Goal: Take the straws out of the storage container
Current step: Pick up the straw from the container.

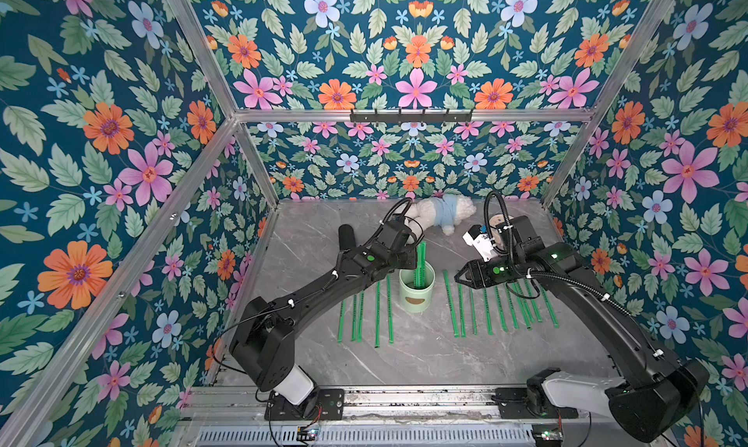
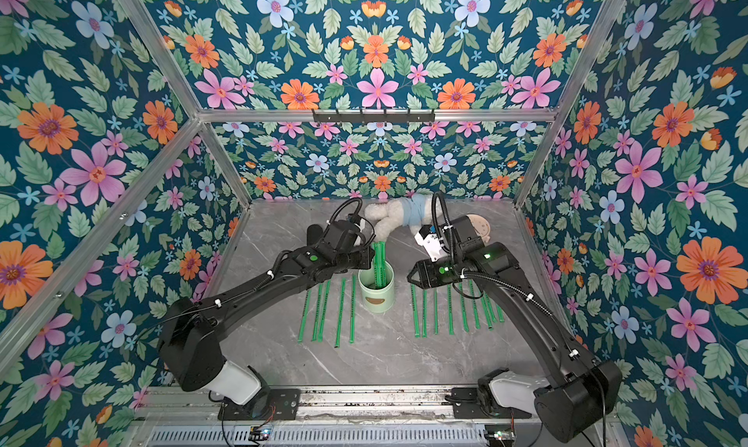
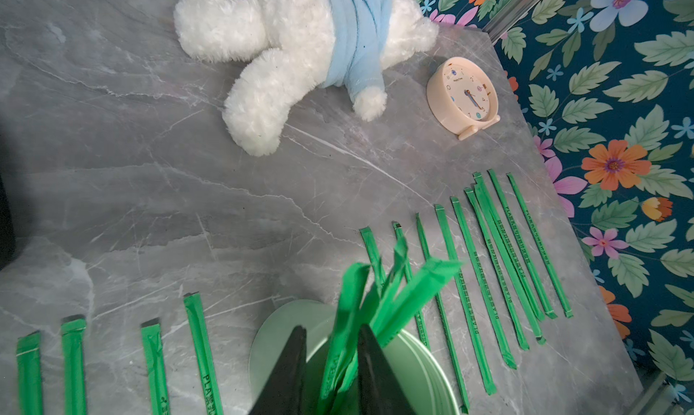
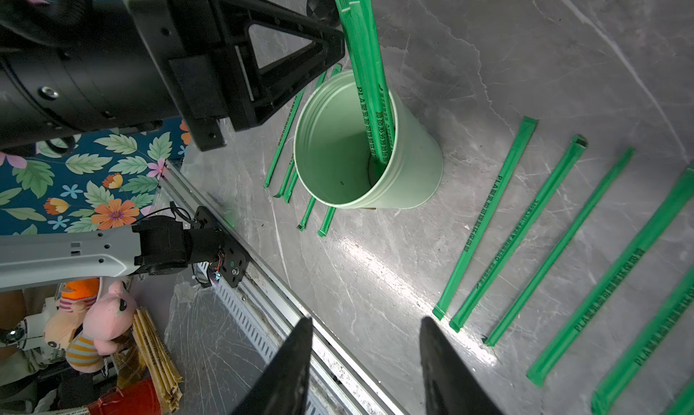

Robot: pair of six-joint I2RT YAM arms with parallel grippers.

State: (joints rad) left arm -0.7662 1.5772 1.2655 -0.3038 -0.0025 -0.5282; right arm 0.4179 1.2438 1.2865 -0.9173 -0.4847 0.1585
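While grey marble table (image 1: 404, 356) spreads below floral walls (image 1: 101, 141), your left gripper (image 3: 330, 360) is closing around three straws (image 4: 370, 75); right gripper (image 4: 366, 356) gapes empty.

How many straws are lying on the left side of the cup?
5 straws, in a row on the table beside the cup, far ends hidden under the left arm.

robot test cell: aluminium frame (image 1: 210, 66), floral wallpaper panels (image 1: 413, 44).

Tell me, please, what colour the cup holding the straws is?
Pale mint green cup, clearest in the right wrist view.
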